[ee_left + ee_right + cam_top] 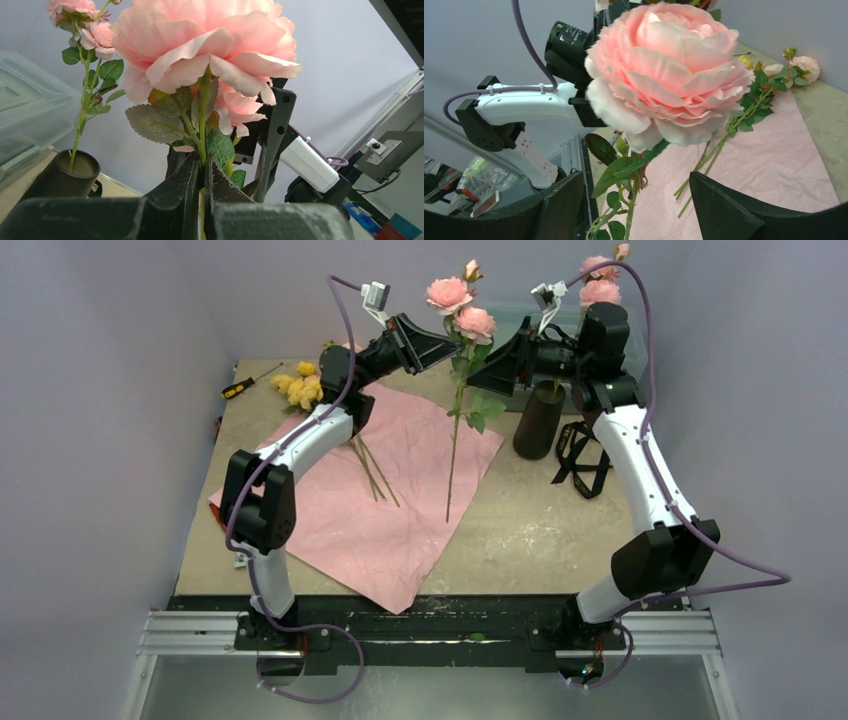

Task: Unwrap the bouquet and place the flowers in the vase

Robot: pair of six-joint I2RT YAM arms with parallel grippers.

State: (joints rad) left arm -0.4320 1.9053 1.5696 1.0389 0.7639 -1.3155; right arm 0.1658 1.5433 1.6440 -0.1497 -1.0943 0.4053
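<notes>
A peach-pink flower point(452, 294) hangs upright above the pink paper point(390, 500), its stem point(455, 440) pointing down at the sheet. My left gripper point(447, 346) is shut on that stem just under the blooms; in the left wrist view the jaws pinch the green stem point(202, 159) below the big bloom point(200, 40). My right gripper point(488, 370) stands open beside it, and the stem point(631, 210) passes freely between its fingers point(559, 205). The dark vase point(538, 420) holds one pink flower point(600, 285). Yellow flowers point(300, 388) and loose stems point(372, 470) lie on the paper.
A black ribbon point(585, 455) lies right of the vase. A yellow-handled screwdriver point(245, 383) rests at the back left. A translucent plastic box point(25, 110) stands behind the vase. Grey walls close in the table on three sides.
</notes>
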